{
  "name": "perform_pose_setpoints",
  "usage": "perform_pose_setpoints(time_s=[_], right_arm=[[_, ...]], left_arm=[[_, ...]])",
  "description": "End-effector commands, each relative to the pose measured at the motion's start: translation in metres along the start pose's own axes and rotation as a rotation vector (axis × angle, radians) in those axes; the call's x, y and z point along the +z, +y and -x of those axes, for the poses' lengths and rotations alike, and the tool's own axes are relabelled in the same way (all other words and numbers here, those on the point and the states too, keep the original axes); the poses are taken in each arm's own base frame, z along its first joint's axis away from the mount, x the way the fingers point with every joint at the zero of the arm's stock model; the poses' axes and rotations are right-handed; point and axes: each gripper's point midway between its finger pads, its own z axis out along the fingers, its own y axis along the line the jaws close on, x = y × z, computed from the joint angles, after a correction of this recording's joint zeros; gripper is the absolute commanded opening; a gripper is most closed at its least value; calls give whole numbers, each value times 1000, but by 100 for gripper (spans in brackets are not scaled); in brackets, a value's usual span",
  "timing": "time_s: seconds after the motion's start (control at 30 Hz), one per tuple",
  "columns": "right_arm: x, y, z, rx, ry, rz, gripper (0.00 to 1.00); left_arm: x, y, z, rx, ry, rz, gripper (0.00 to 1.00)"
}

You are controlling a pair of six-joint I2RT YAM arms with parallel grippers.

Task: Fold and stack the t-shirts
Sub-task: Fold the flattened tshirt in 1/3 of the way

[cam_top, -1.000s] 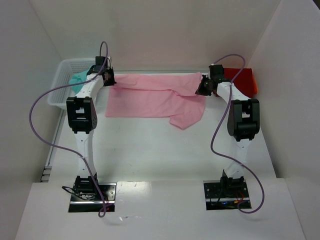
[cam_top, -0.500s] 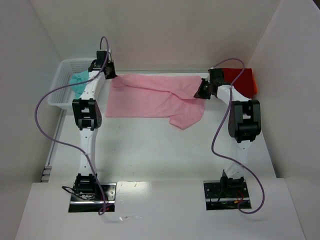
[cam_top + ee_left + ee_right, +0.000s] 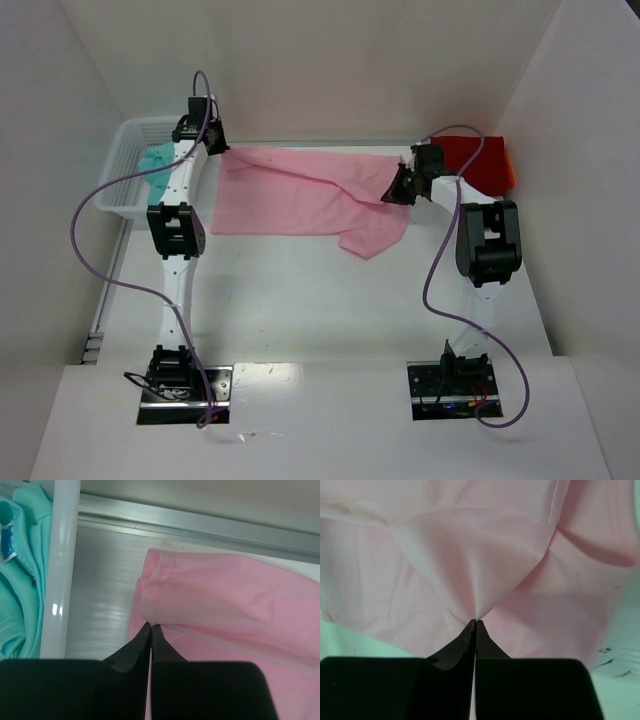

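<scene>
Only the wrist views show the grips. The left gripper (image 3: 151,628) is pinched tight on the far-left corner of the pink shirt (image 3: 300,195), and the right gripper (image 3: 476,625) is clenched on a raised peak at its right side. From above, the shirt lies spread between them. The teal shirt (image 3: 155,160) sits in the basket (image 3: 118,165) at far left. The red shirt (image 3: 480,160) lies far right, beyond the right arm.

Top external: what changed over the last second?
The left gripper, shut on the pink t-shirt at its left corner, moved toward the back wall, drawing that corner along. The right gripper, shut on the right end, shifted left and nearer, carrying the cloth inward. Nothing was grasped or released. The red t-shirt and the teal t-shirt in the basket are unmoved.
</scene>
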Motion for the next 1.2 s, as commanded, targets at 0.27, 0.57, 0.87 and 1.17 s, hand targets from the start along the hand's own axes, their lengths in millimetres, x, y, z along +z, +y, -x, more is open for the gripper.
perform_pose_setpoints(time_s=[0.27,0.57,0.87,1.17], right_arm=[[-4,0,-7,-46,-30,-43,7],[-5,17,35,-80,-115,-30,30],[-18,17,68,-128,-206,-80,52],[-22,-8,33,-83,-114,-168,52]], left_arm=[[-29,-1,-16,105,84,-30,0],[-40,12,-70,99,174,-4,11],[-49,6,-39,57,88,-6,70],[-87,-26,-11,88,26,-85,90]])
